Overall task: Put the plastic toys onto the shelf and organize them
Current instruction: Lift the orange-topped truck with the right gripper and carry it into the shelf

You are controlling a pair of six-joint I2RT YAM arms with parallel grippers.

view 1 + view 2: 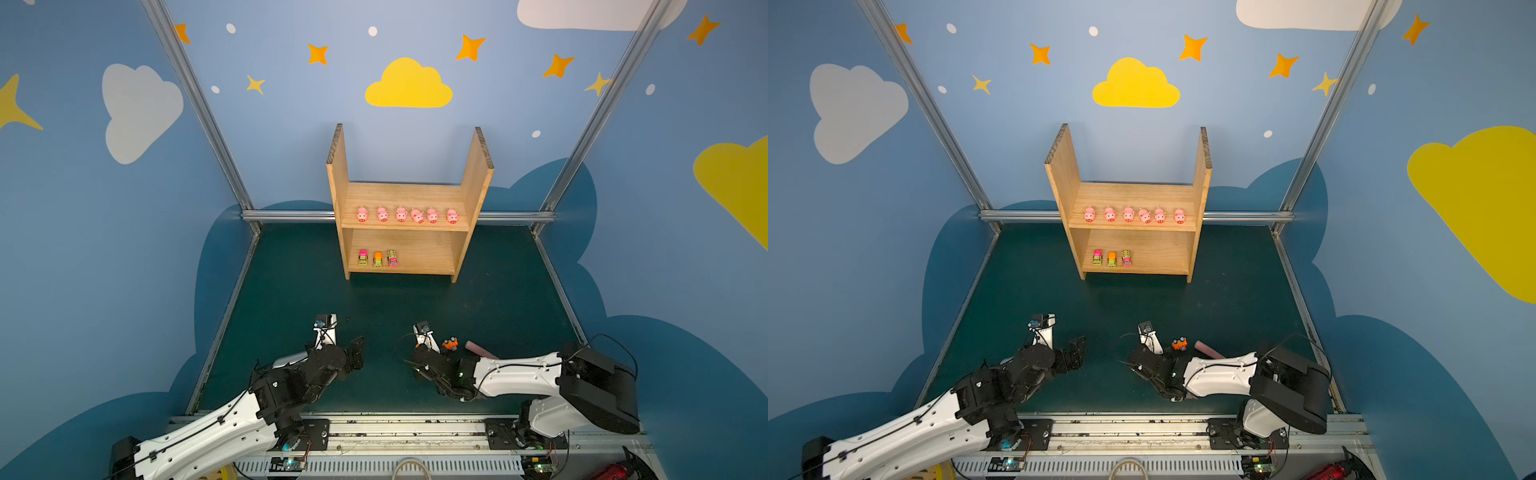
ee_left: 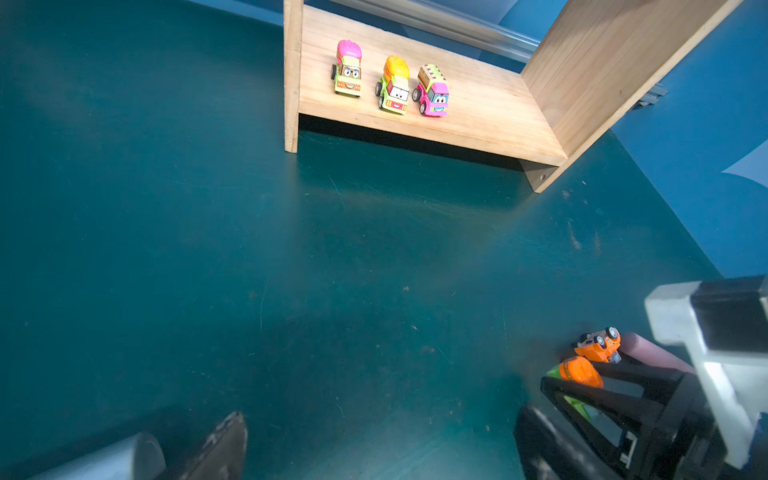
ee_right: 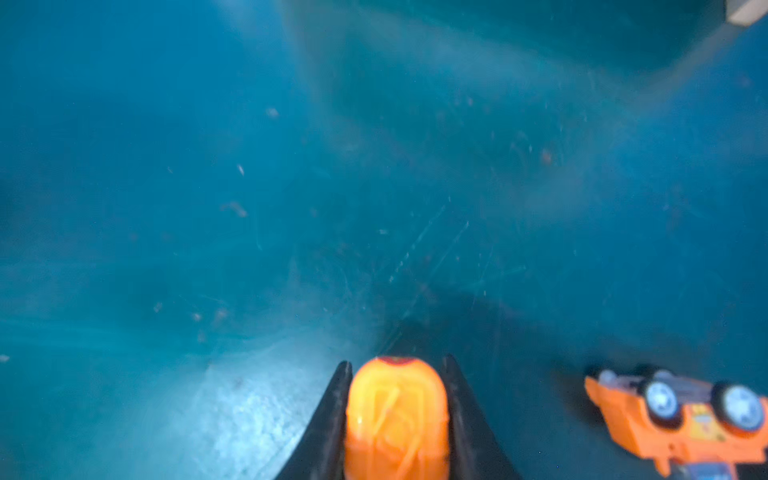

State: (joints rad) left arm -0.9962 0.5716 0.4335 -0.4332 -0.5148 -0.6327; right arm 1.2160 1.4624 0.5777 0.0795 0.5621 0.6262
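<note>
Presently the right gripper [image 3: 397, 368] is clamping an orange-domed toy truck [image 3: 397, 419] low over the green mat [image 1: 291, 311], its arm folding across the near edge. An overturned orange car [image 1: 450, 343] is lying just beside it. The left gripper [image 1: 354, 353] is hovering spread wide. On the shelf [image 1: 405, 195], six pigs [image 1: 401, 214] are lining the upper board. Three vehicles [image 1: 377, 258] are sitting at the lower board's left, with open board to their right.

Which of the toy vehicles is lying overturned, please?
The orange car on the table beside the right gripper; its wheels point up, unlike the three shelved trucks.
</note>
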